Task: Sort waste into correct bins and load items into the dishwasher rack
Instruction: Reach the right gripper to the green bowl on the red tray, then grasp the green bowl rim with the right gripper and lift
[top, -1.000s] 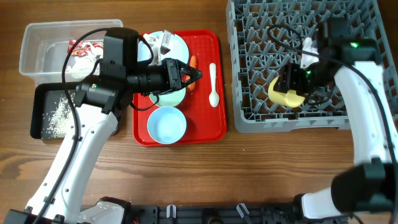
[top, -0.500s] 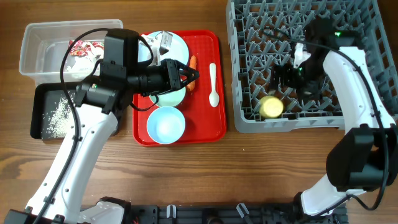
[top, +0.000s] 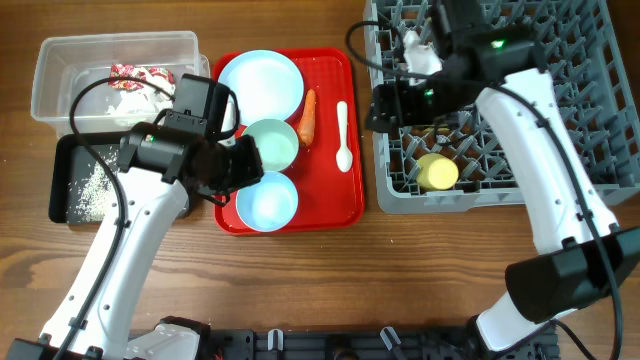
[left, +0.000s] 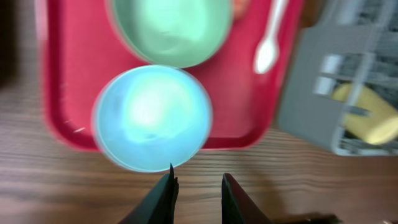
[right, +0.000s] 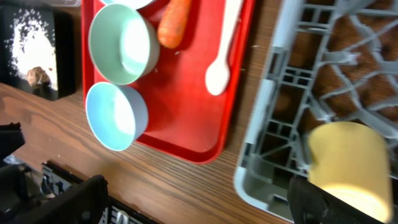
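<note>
Blur softens the whole left wrist view. There the left gripper (left: 198, 183) shows two dark fingers narrowly apart with nothing between them, over bare wooden table (left: 62, 186) just short of the red tray (left: 68, 93) rim. Directly ahead lies the light-blue bowl (left: 152, 118); beyond it is the mint-green bowl (left: 171, 28), cropped by the frame top. The right gripper (right: 194, 190) stands wide apart and empty, its fingers cut off by the lower frame edge. The yellow cup (right: 345, 158) sits in the dishwasher rack (right: 280, 112) just ahead of the finger at frame right. The carrot (right: 174, 18) and white spoon (right: 224, 53) lie farther ahead on the tray. A narrow strip of table separates tray and rack.
</note>
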